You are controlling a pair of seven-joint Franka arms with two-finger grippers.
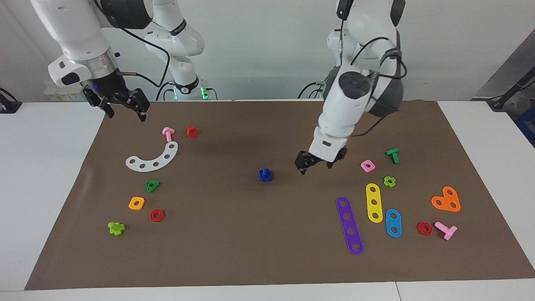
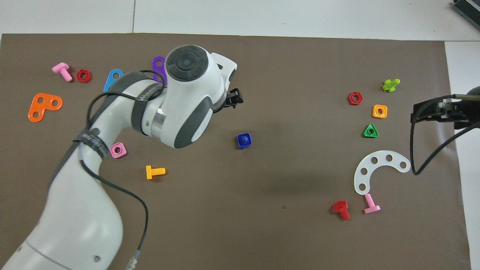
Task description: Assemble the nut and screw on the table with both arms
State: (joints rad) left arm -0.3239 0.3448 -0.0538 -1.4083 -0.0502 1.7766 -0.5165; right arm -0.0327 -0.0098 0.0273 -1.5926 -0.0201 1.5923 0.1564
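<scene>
Facing view shows the dark blue nut (image 1: 265, 176) and screw (image 1: 264, 171) joined as one piece, standing on the brown mat near the middle of the table (image 1: 50, 167), the screw's shaft poking up through the nut. The left tool (image 1: 318, 164) hangs well above the mat just beside that piece, toward the left arm's end, its fingers spread apart and holding nothing. The right tool (image 1: 125, 109) waits raised over the mat's edge at the right arm's end, fingers likewise apart and empty.
</scene>
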